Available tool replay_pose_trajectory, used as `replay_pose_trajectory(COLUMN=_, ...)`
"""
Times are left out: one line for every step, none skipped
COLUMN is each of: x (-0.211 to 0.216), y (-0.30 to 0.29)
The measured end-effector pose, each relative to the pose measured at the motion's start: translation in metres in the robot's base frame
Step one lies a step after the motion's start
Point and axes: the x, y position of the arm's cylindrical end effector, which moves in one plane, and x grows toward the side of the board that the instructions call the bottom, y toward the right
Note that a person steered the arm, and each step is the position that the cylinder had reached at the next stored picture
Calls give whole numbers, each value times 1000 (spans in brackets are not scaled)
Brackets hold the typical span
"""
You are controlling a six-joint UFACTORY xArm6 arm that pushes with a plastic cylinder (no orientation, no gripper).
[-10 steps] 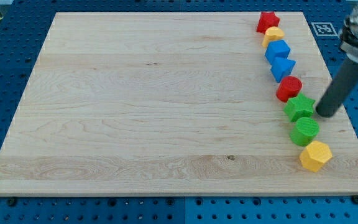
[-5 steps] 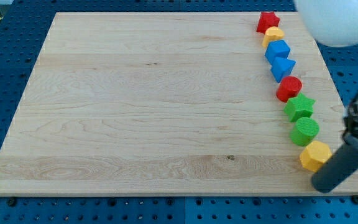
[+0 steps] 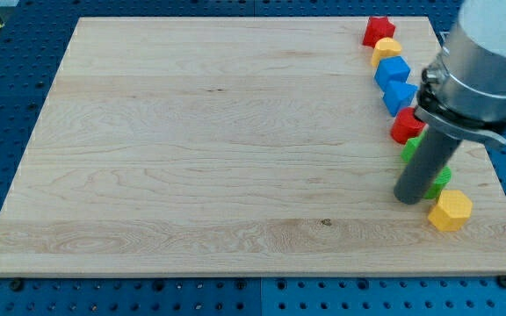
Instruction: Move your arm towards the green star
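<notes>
My tip (image 3: 408, 198) rests on the wooden board (image 3: 191, 149), at the view's left of the yellow hexagonal block (image 3: 451, 211).

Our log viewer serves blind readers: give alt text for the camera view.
My tip rests on the wooden board at the view's right, the rod hiding most of the green star and green round block, in a column of blocks from red star to yellow block.

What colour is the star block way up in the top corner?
The star block at the view's top right is red, clearest in the camera view, far from my tip.
</notes>
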Motion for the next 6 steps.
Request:
replay_pose_trajectory(x=-8, y=-4)
replay_pose_trajectory(x=-11, y=1)
replay_pose_trajectory(x=-19, y=-9)
replay_pose_trajectory(x=-38, y=-29)
replay_pose_trajectory(x=-64, y=-27)
replay_pose_trajectory(x=-65, y=-17)
